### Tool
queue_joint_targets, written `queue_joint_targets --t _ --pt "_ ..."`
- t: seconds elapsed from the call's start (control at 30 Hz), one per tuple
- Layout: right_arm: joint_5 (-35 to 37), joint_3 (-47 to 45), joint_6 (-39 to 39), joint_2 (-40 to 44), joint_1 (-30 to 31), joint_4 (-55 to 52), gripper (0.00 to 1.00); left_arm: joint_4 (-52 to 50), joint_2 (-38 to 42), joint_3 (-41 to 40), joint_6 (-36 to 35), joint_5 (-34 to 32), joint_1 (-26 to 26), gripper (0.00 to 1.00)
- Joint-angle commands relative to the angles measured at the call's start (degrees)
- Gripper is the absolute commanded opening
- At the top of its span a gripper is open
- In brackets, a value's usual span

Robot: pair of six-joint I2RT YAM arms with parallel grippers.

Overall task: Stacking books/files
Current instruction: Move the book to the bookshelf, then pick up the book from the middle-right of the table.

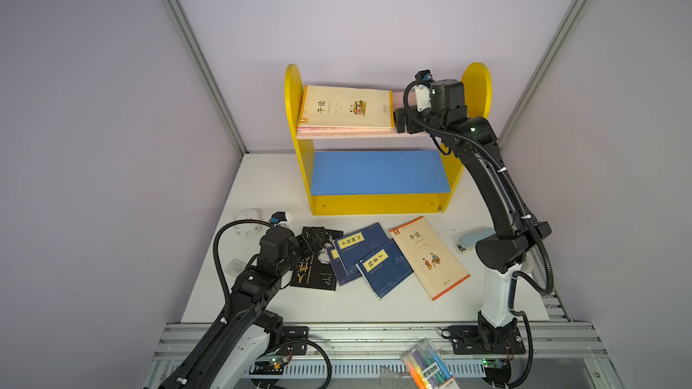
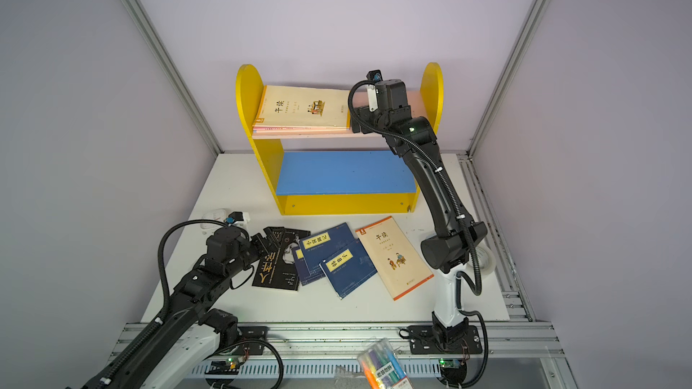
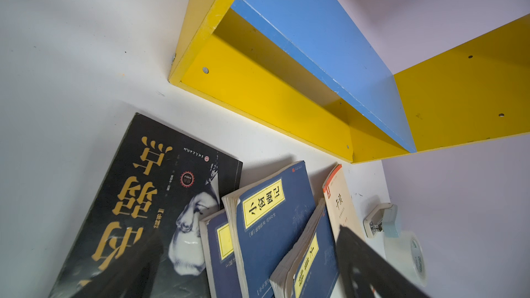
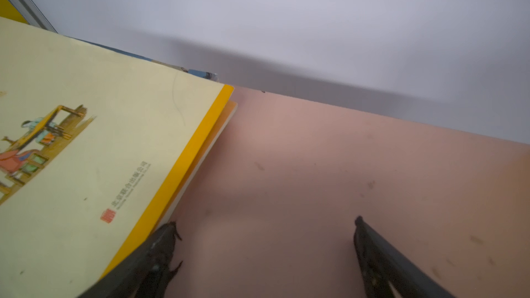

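Both tools wide open, holding nothing; books split between shelf and desk.
Stack lies flat on the yellow shelf's top board, long axis left-right. Right tool sits at its right end, one finger at the cover edge. Black book, navy books and cream book lie fanned on the desk. Left tool is above the black book. Clock left, stapler right.

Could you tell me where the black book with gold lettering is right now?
In both top views the black book lies flat on the white table at the robot's left, under the open left gripper, beside the navy books.
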State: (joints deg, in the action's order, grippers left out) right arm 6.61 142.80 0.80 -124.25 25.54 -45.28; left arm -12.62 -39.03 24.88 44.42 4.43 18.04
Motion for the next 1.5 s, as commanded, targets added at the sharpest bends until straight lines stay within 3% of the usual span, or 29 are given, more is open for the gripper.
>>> queue_joint_targets --t 0.0,0.3,0.53,0.9,1.3,1.47 --pt "-2.2 0.3 0.8 -0.7 0.0 1.5 0.98 0.3 0.1 0.3 0.2 0.0 -0.1 0.97" --pt "-3.6 2.4 1.0 -2.2 -0.1 2.3 0.98 0.0 1.1 -0.3 0.6 -0.1 0.0 0.97" --pt "0.7 2.3 0.2 -1.4 -0.1 1.7 0.98 0.0 1.2 -0.5 0.6 0.0 -0.1 0.98" --pt "4.4 -2.9 -1.7 7.1 -1.0 -0.7 0.98 -0.7 0.4 0.6 -0.5 1.4 -0.1 0.97" --pt "3.3 -33.0 -5.8 30.3 6.8 2.4 0.98 2.3 -3.7 1.3 0.6 2.4 2.9 0.97" --pt "-7.2 -52.2 -4.1 43.4 8.4 9.7 1.0 5.6 -8.0 2.6 0.7 1.7 7.1 0.97"
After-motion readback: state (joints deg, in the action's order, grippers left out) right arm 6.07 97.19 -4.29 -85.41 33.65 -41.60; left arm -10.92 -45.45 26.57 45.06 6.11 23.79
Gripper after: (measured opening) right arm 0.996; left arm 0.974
